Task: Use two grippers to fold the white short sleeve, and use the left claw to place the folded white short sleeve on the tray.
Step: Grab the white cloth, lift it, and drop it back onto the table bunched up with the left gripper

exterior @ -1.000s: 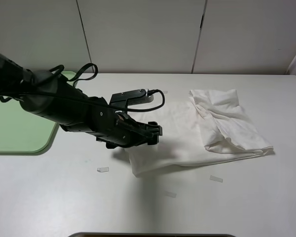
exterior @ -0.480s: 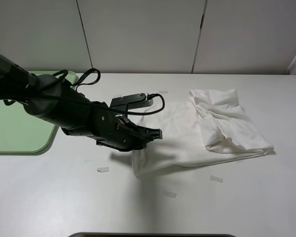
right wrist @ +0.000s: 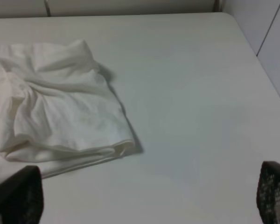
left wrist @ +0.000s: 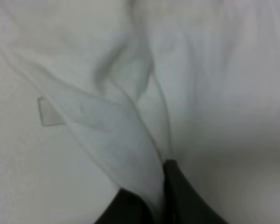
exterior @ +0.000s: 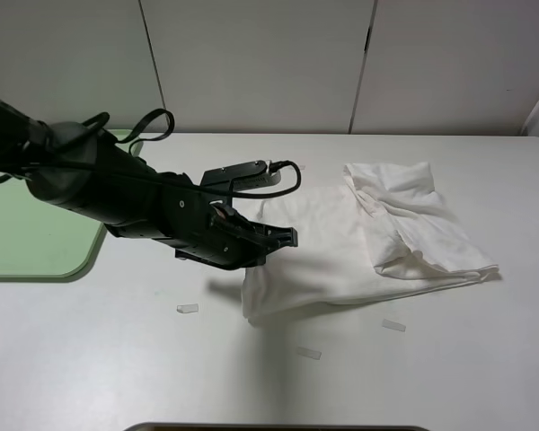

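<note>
- From the high camera, the white short sleeve (exterior: 341, 242) lies in the middle of the white table (exterior: 117, 377), bunched into a thick, wrinkly heap on its right side and flatter on its left side.
- The left claw (exterior: 285, 236) is at the shirt's left edge, at the end of a fat, dull black arm that reaches in from the left. Its jaws are pressed together there and touch the cloth.
- The tray (exterior: 27, 251) sits well apart at the left side of the table. It is pale green and flat, with round corners and a low rim, and the arm covers part of it.
- Small see-through paper strips (exterior: 188, 308) lie on the table in front of the shirt.
- From the left wrist camera, the left claw (left wrist: 159, 198) pinches a raised fold of the thin, soft white cloth (left wrist: 214, 93) between its two black fingers (left wrist: 189, 203). The fold stands up like a little ridge. One paper strip (left wrist: 49, 112) lies just beside it.
- From the right wrist camera, the right claw (right wrist: 147, 193) is wide open and holds nothing. Its black, net-patterned fingers (right wrist: 273, 191) show at the two corners of the picture.
- The shirt's (right wrist: 60, 107) folded, crumpled end lies on the smooth table (right wrist: 191, 70), ahead of the right claw's open jaws and off to one side, not between them.
</note>
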Robot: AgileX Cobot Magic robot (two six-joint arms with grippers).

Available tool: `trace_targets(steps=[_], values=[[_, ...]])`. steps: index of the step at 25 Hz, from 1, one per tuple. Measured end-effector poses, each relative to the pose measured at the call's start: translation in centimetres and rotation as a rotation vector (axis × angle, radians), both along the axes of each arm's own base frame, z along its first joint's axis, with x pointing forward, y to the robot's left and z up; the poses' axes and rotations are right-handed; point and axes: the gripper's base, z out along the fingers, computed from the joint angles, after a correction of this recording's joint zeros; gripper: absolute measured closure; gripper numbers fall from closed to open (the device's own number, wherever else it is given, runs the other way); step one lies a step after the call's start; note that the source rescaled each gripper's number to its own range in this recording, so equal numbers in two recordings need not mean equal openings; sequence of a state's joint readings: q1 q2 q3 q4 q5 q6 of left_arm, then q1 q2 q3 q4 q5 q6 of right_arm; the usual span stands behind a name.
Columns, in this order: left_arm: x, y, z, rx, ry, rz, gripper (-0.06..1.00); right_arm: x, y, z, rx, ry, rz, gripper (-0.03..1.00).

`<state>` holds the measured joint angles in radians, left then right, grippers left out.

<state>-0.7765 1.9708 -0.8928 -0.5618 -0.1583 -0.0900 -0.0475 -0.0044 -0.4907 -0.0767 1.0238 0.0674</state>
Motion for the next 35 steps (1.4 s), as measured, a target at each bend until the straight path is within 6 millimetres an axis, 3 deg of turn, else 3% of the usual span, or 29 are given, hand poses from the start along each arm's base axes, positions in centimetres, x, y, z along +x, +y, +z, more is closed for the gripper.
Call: trace_targets(steps=[15, 24, 35], values=[[-1.0, 1.1, 4.7, -0.003, 0.050, -0.159, 0.92, 0.0, 0.0, 0.0, 0.000, 0.000, 0.000, -0.03], [-0.7, 5.5, 8.3, 0.067, 0.107, -0.246, 0.92, 0.0, 0.0, 0.0, 0.000, 0.000, 0.000, -0.03], [-2.4, 11.9, 14.1, 0.244, 0.083, -0.314, 0.92, 0.0, 0.0, 0.0, 0.000, 0.000, 0.000, -0.03]])
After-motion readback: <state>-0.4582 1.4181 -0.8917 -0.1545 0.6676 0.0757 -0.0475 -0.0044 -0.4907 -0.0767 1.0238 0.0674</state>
